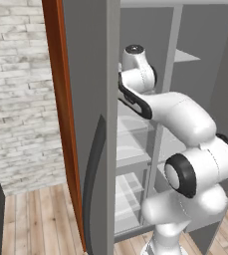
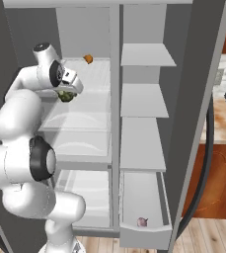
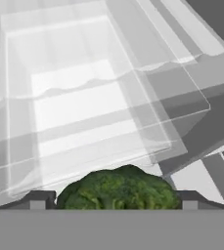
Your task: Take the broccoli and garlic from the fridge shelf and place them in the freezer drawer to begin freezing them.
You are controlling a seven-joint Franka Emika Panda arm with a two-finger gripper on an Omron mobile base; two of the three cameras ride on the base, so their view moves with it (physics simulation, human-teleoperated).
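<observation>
Broccoli (image 3: 117, 188) sitting between the spread fingers of the gripper (image 2: 66, 95), held up inside the open fridge (image 2: 115, 29).

Clear shelves (image 2: 77, 118) are stacking beneath the hand, their front edges close under it, while open room is lying to the right over the freezer drawer (image 2: 145, 228), pulled out with the garlic (image 2: 142, 222) resting inside. Arm (image 1: 185, 119) is reaching up and forward past the door (image 1: 88, 124), wrist bending down.

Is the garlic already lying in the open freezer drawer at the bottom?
Yes, in the right base view a small pale garlic lies on the floor of the pulled-out freezer drawer near its front wall.
</observation>
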